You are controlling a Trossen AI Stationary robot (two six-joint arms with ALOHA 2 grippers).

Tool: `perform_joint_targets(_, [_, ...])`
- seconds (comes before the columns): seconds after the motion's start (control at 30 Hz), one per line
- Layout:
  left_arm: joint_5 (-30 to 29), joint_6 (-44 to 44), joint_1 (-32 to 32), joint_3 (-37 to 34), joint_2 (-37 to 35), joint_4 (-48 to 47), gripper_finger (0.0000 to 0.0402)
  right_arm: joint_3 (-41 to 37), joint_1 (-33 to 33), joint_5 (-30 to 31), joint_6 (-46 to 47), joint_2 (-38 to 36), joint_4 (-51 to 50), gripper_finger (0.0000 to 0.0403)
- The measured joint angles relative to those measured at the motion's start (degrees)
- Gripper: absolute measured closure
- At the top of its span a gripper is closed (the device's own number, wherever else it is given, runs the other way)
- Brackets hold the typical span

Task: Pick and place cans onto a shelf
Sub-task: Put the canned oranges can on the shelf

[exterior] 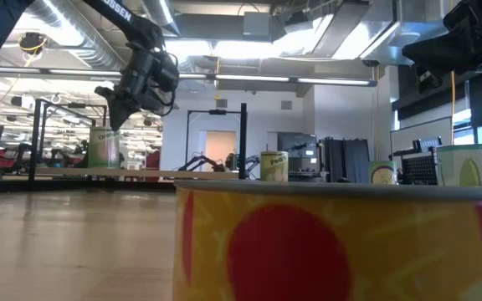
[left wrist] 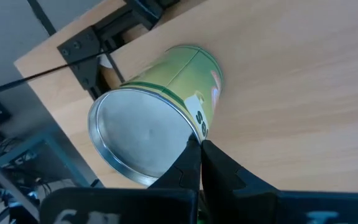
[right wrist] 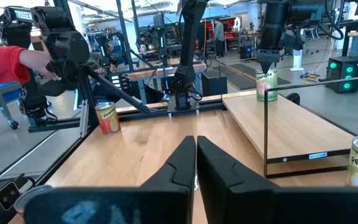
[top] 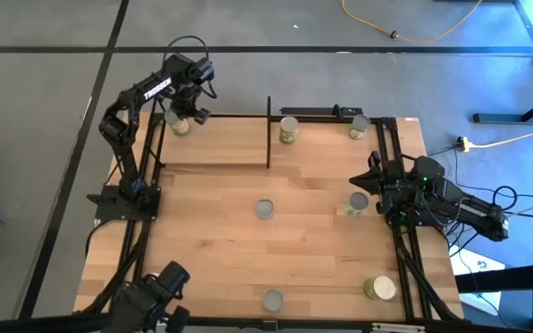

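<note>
On shelf (top: 220, 143): 1 can, under the left end effector (top: 192, 113), its fingers closed, off it.
Left on tabletop (top: 211, 240): 6 cans.
Right end effector (top: 370, 178): closed, empty.

The shelf (top: 276, 141), a light wooden board framed by thin black posts, is seen at the upper left of the high view. One can is stood upright on it, at upper left (top: 179, 121). Six more cans are stood on the bench: near the centre post, upper right, centre (top: 265, 210), right (top: 358, 203), lower centre (top: 272, 300), lower right (top: 379, 289).
</note>
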Motion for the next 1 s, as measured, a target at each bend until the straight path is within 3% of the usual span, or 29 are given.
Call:
perform_joint_targets(0.27, [-2.0,0.0,0.2,0.0,0.0,0.2,0.0401,0.0,0.0,0.0,-0.2,0.0,0.0,0.0384])
perform_joint_targets(0.8, [-0.4,0.4,0.2,0.0,0.0,0.2,0.0401,0.0,0.0,0.0,-0.2,0.0,0.0,0.0384])
perform_joint_targets(1.0, [-0.6,0.4,0.2,-3.1,-0.4,1.4,0.0401,0.0,0.0,0.0,-0.2,0.0,0.0,0.0384])
